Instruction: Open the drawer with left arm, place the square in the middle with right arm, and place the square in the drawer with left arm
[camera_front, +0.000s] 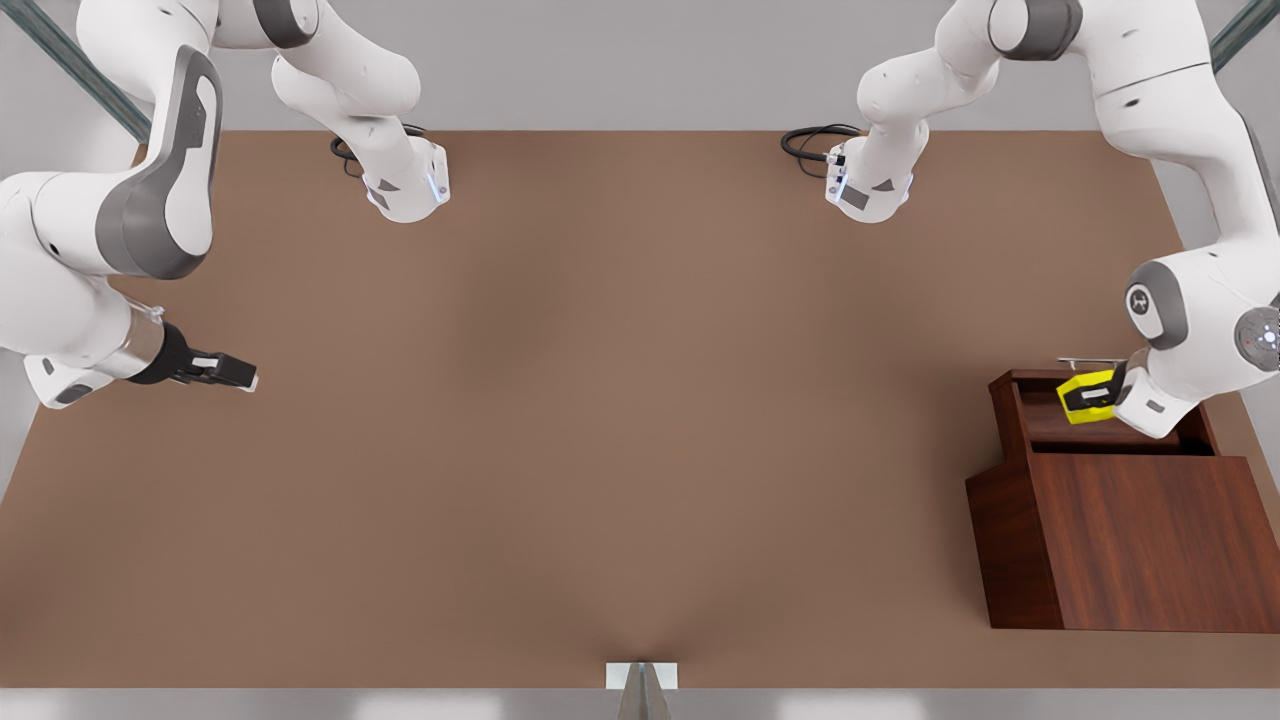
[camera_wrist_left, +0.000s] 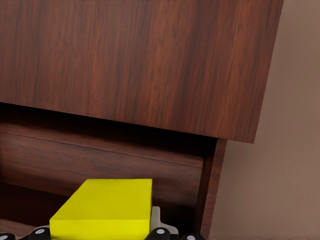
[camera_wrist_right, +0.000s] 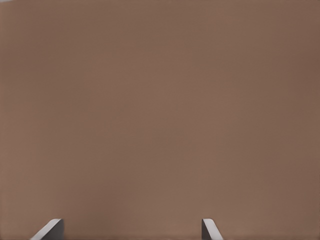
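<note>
Left gripper (camera_front: 1088, 398): at the front view's right, over the pulled-out drawer, pinching the square between its fingers
Square (camera_front: 1086, 396): yellow cube held in the left gripper above the drawer's inside, tilted in the front view; whether it touches the drawer floor cannot be told; in the left wrist view the square (camera_wrist_left: 106, 209) sits in front of the drawer's back wall
Drawer (camera_front: 1030, 415): slid out of the cabinet toward the far side of the table, open; thin silver handle (camera_front: 1085, 362) on its front edge, just beyond the square
Cabinet (camera_front: 1140, 540): dark reddish-brown wood grain, on the table at the front view's right, near edge; its top panel (camera_wrist_left: 140, 60) looms over the drawer in the left wrist view
Right gripper (camera_front: 228, 370): at the front view's left, hanging above bare table, well apart from the cabinet, waiting; fingers spread, with two tips (camera_wrist_right: 49, 230) wide apart in the right wrist view
Table (camera_front: 620, 420): plain brown, middle bare
</note>
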